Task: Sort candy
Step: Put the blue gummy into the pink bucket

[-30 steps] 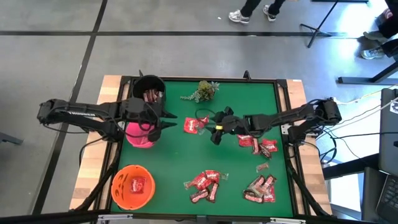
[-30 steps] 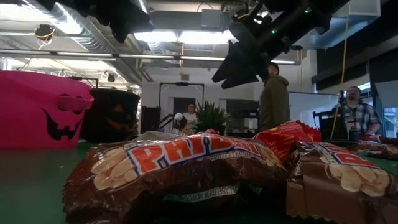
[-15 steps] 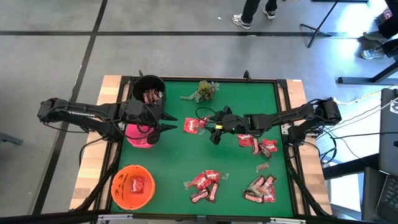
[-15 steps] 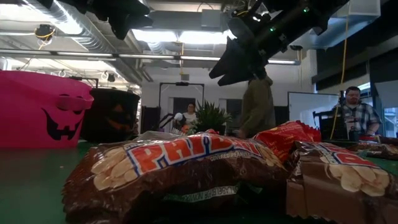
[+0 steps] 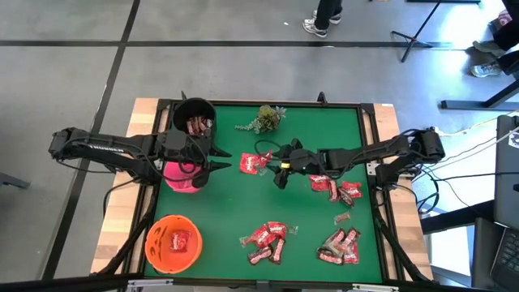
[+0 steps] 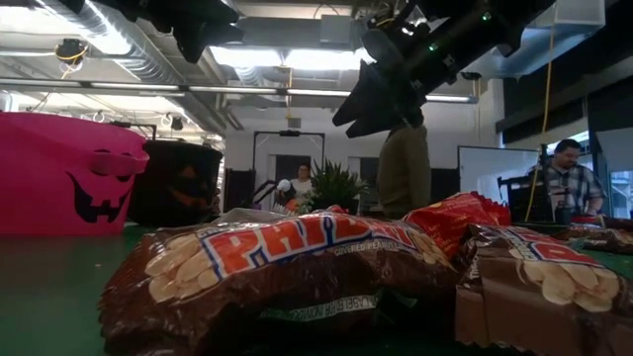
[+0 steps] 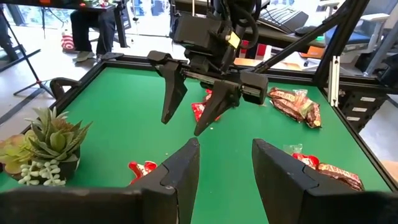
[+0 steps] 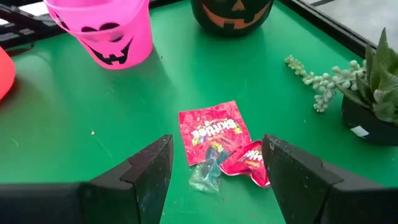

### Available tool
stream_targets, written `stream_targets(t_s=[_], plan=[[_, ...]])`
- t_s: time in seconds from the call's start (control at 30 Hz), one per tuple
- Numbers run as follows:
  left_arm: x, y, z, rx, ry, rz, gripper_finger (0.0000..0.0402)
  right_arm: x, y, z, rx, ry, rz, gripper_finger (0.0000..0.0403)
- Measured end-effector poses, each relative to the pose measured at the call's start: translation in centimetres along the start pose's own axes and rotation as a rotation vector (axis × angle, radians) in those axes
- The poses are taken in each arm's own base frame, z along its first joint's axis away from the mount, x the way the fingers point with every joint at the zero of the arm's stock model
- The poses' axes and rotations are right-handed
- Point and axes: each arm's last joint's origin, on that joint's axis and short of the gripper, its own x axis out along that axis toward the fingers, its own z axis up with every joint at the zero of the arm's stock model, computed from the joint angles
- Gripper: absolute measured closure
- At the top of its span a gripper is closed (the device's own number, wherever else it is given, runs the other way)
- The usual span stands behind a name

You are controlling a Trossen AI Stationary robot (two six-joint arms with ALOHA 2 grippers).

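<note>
We're hovering the right gripper (image 5: 281, 171), jaws spread wide, well above and to the right of the red candy packet (image 8: 213, 132) lying flat on the tabletop (image 5: 235, 203), closer than our left.

A flat bright red packet (image 8: 213, 130) lies face up on the green worktop (image 5: 235, 211), with a smaller crumpled red packet (image 8: 247, 160) touching its edge. More red packets and brown-maroon bars lie in three loose clusters: one (image 5: 334, 188) near the worktop's right side, one (image 5: 267, 240) near the front middle, and one (image 5: 340, 246) at the front right. A few sweets (image 5: 199, 124) show inside the black bucket (image 5: 182, 111), and one red packet (image 5: 179, 240) lies in the orange bowl (image 5: 156, 253).
</note>
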Motion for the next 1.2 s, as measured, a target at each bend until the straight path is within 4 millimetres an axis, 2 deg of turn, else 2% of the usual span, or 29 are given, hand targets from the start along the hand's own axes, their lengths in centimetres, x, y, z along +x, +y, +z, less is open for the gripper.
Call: stream_targets(t_s=[0.27, 0.9, 1.2], plan=[[0.0, 0.1, 0.0, -0.019, -0.006, 0.048, 0.0265, 0.6, 0.1, -0.4, 0.022, 0.012, -0.009, 0.0162], [-0.1, 0.0, 1.0, -0.023, -0.109, 0.037, 0.0265, 1.7, -0.1, -1.4, 0.066, 0.061, -0.037, 0.0162], [-0.1, 0.0, 1.1, -0.001, -0.117, 0.038, 0.0265, 3.0, -0.1, -2.8, 0.093, 0.120, -0.045, 0.0162]])
